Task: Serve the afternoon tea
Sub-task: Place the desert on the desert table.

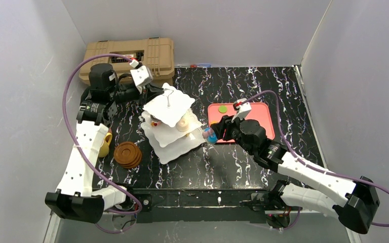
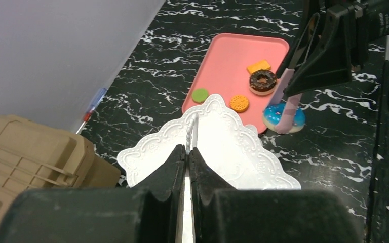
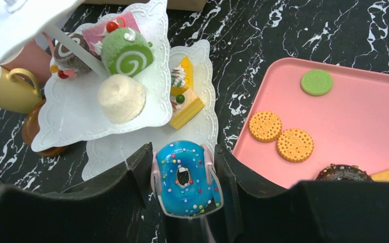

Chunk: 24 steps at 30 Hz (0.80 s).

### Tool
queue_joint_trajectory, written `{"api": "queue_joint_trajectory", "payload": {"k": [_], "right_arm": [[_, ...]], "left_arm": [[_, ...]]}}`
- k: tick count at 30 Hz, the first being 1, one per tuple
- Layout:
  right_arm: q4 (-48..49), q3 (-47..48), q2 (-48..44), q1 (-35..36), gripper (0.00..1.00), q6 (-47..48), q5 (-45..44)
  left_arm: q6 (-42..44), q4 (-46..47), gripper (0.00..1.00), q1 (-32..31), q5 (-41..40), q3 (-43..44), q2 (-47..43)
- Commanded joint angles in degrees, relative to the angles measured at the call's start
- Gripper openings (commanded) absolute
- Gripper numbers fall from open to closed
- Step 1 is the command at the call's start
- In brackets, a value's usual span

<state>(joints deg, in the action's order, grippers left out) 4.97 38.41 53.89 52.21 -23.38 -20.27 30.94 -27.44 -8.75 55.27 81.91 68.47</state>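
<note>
White scalloped plates are making up the three-tier stand (image 1: 170,132), which is standing on the black marbled table (image 1: 263,86) and serving as the landmark here. The left gripper (image 2: 188,151) is pinching the wire loop (image 2: 191,129) above the stand's top plate, its fingers pressed together around the wire. The right gripper (image 3: 184,152) is clamping a blue sprinkled donut (image 3: 190,163) between its fingers, just beside the stand's lowest plate on the tray side; the donut is held clear of the table. On the stand's middle plate a green swirl roll (image 3: 126,50), a cream ball (image 3: 121,97) and a chocolate roll (image 3: 73,50) are sitting, and yellow cake slices (image 3: 185,96) are lying on the lowest plate. To the right of the stand a pink tray (image 3: 364,131) is carrying two round biscuits (image 3: 265,125), a green disc (image 3: 316,82) and a chocolate donut (image 3: 343,173). To the left of the stand brown saucers (image 1: 127,154) are sitting stacked, with a yellow cup (image 1: 104,144) just beyond them. Behind the stand a tan case (image 1: 131,55) is lying.
</note>
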Motion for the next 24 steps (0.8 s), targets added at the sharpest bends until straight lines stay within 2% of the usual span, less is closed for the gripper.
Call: {"api": "queue_joint_trajectory", "payload": {"k": [1,3,4,5,8,13,20,24], "right_arm": [[4.8,-0.3,-0.2,0.3,0.16,0.2,-1.2],[5.1,-0.9,-0.2,0.3,0.16,0.0,-1.3],[5.7,-1.3,-0.1,0.4,0.16,-0.1,-1.4],[6.5,-1.9,0.1,0.5,0.16,-0.4,-1.4],[10.2,-3.6,1.9,1.4,0.16,-0.8,-2.0],[21.2,-7.7,6.2,5.3,0.16,0.2,-7.7],[38.7,-12.7,12.2,8.0,0.15,2.4,-14.7],[46.1,-13.5,16.2,8.2,0.15,2.0,-16.4]], "left_arm": [[-5.8,10.6,0.09,-0.2,-4.2,-3.7,-3.4],[-6.7,10.7,0.38,-0.2,-4.7,-3.9,-4.0],[-7.3,10.8,0.59,-0.2,-5.0,-3.8,-4.3],[-8.0,10.8,0.72,-0.2,-5.3,-3.7,-4.5],[-9.9,11.0,0.81,-0.2,-7.0,-3.3,-5.2],[-13.3,8.4,0.91,-0.2,-12.1,-0.6,-5.1],[-14.6,5.1,0.98,-0.2,-16.2,1.8,-6.1],[-15.6,5.0,0.98,-0.2,-16.9,2.1,-6.7]]}}
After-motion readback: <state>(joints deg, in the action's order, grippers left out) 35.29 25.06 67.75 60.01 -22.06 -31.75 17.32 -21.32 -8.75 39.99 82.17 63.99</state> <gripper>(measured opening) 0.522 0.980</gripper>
